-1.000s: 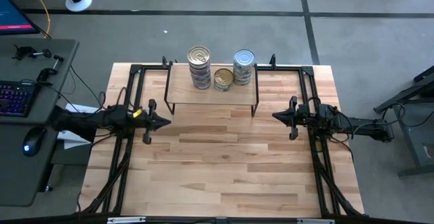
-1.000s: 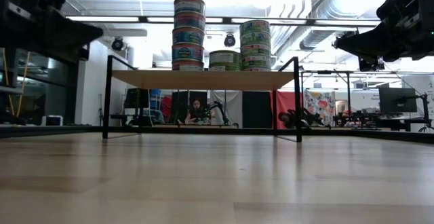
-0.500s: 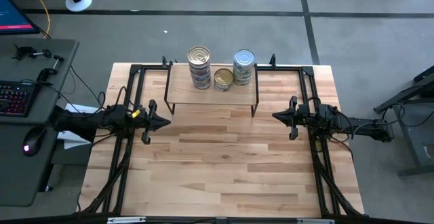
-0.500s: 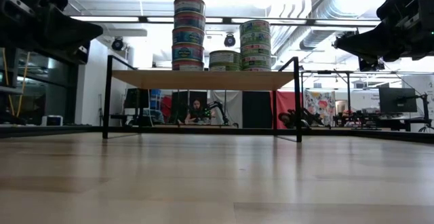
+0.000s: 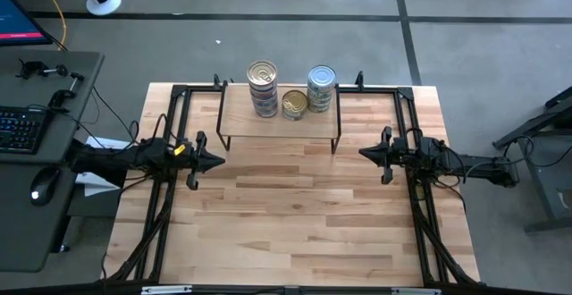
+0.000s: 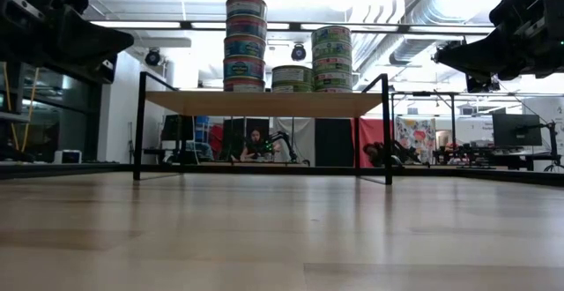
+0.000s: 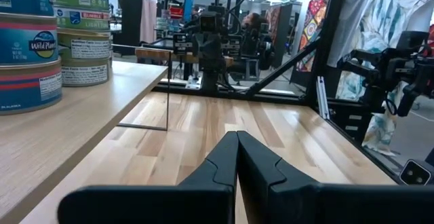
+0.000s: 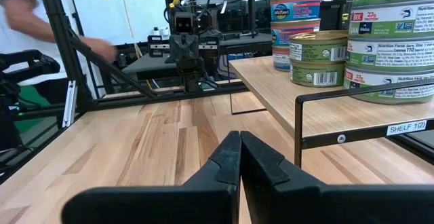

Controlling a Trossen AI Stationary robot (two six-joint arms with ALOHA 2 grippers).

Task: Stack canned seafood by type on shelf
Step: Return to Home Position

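The shelf (image 5: 268,127), a low light-wood board on thin black legs, stands at the table's far middle. Three stacks of canned seafood rest on it. The tall stack (image 6: 245,42) is at its left and a short gold-topped stack (image 6: 291,78) stands in the middle. A mid-height stack (image 6: 331,57) is at its right. My left gripper (image 5: 219,161) hovers at the table's left side, shut and level, with nothing in it (image 7: 237,157). My right gripper (image 5: 362,153) hovers at the table's right side, facing it, shut and holding nothing (image 8: 240,157).
Black frame rails (image 5: 165,197) run along the table's left and right sides. Bare wooden tabletop (image 5: 286,223) stretches from the shelf to the near edge. A desk with a keyboard (image 5: 18,130) stands left of the table. A person (image 8: 20,7) moves in the room beyond.
My left gripper has rolled a little about its own pointing line and stayed where it was. The cans, the shelf and my right gripper have kept still.
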